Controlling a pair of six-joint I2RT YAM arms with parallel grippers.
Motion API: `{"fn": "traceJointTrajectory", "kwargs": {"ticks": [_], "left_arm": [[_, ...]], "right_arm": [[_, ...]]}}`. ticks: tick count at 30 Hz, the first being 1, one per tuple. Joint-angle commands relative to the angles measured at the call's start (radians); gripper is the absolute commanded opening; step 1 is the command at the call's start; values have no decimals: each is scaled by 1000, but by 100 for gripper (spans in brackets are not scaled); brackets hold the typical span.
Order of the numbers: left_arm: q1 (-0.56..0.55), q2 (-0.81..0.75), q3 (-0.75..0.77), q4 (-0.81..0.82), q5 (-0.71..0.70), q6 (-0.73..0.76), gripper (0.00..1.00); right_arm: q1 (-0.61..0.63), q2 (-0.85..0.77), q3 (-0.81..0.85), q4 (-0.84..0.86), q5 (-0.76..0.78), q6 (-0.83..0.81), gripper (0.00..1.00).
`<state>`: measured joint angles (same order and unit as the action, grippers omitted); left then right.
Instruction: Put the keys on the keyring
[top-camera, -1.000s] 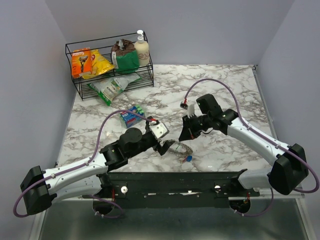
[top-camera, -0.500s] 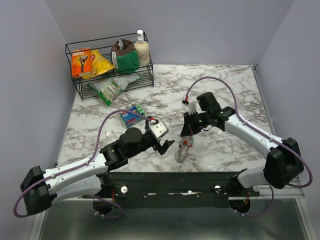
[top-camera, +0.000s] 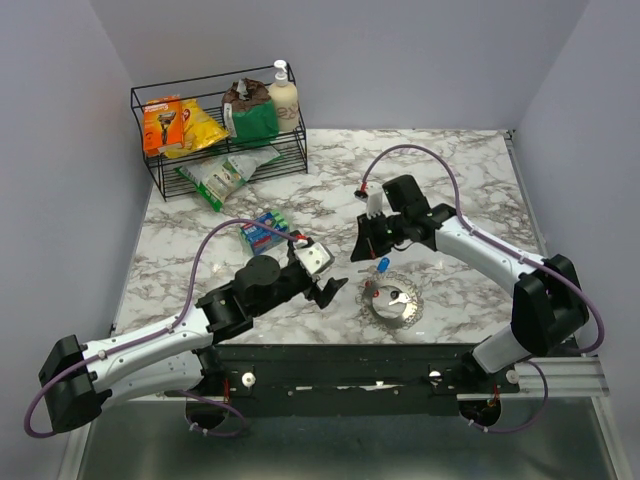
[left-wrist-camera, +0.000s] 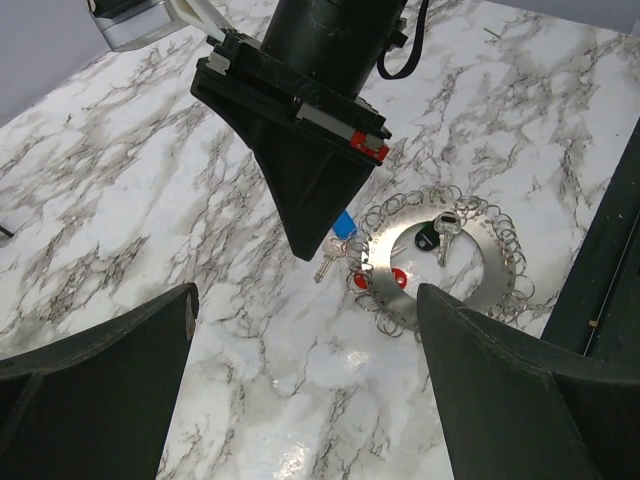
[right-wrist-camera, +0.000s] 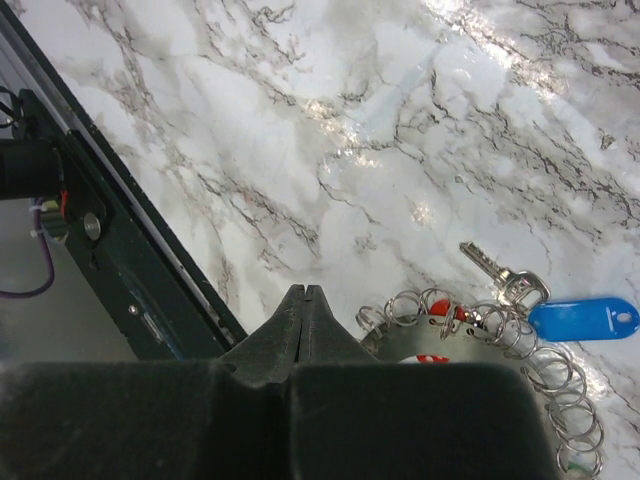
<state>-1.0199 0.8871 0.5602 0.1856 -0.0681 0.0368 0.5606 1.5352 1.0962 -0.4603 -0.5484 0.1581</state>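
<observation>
At keyring's (left-wrist-camera: 470, 262) rim, blue-headed silver key (left-wrist-camera: 343, 223)

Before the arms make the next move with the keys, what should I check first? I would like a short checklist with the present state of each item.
1. Left gripper open and empty: ok. Its fingers stand wide apart with nothing between them.
2. Right gripper carrying nothing: ok. It is shut, and nothing shows between its fingertips.
3. Keyring lying flat on the table: ok.
4. Blue-tagged key reachable: ok. It lies uncovered beside the keyring's rim.
5. Blue-tagged key already on the keyring: cannot tell.
6. Black-headed key and red tag threaded on the keyring: cannot tell. The key lies over its disc, the tag under it.
</observation>
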Motion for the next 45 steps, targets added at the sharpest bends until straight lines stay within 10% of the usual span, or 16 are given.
{"fn": "traceJointTrajectory", "kwargs": {"ticks": [1, 20, 31, 45], "left_arm": [[6, -11, 4, 14, -29, -8, 99], [50, 78, 89, -74, -30, -136, 99], [320, 252, 257, -293, 229, -434, 99], [560, 333, 349, -492, 122, -540, 99]], "right_arm": [[-5, -12, -2, 57, -12, 12, 5], [-7, -269, -173, 173, 203, 93, 53], [-8, -558, -383, 226, 439, 170, 84], [-18, -848, -478, 166, 801, 218, 100]]}}
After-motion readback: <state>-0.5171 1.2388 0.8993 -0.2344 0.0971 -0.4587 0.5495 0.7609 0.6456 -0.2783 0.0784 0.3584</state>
